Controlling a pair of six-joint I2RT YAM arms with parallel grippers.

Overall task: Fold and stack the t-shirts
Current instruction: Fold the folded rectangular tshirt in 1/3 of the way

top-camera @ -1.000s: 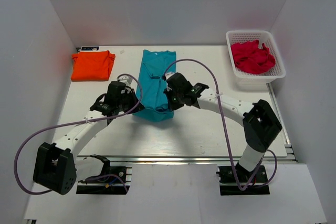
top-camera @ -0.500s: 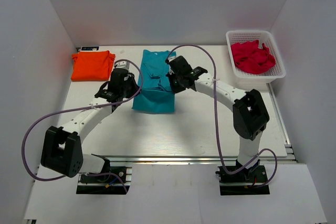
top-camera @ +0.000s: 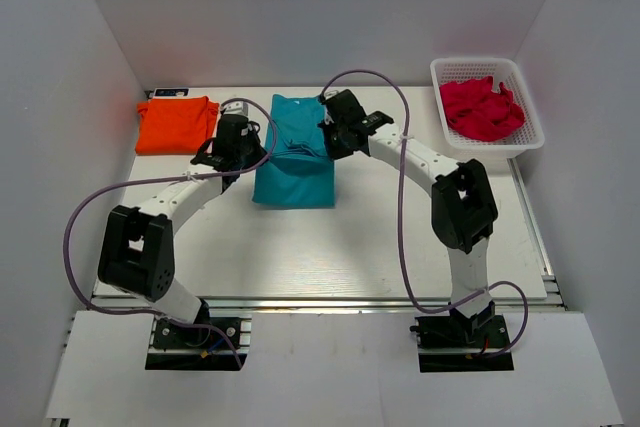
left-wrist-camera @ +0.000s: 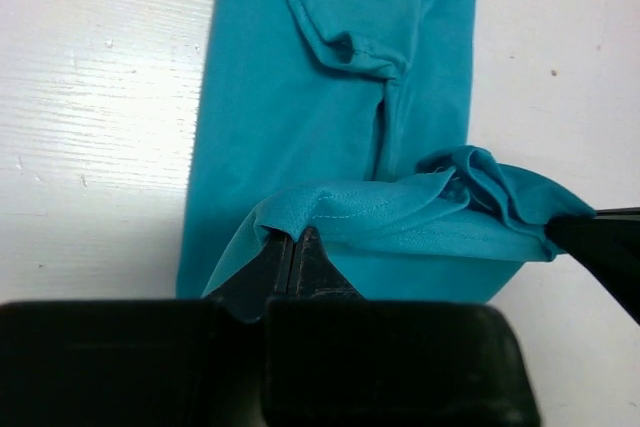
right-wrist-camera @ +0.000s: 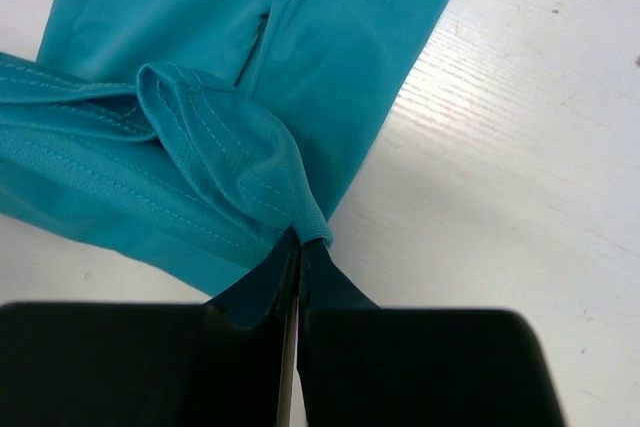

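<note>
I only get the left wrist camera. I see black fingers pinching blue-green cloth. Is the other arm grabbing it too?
Observer: Yes, the right fingers are shut on the stitched hem of the teal soft-fabric t-shirt.
Operator: Are there more clothes?
Observer: A folded orange fabric t-shirt lies to the teal one's left, not touching it.
Operator: Anything else?
Observer: A white plastic mesh basket on the far right holds crumpled red cloth.

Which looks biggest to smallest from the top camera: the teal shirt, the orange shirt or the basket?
1. Basket and teal shirt: about alike, too close to rank.
2. Orange shirt: clearly smallest.
</note>
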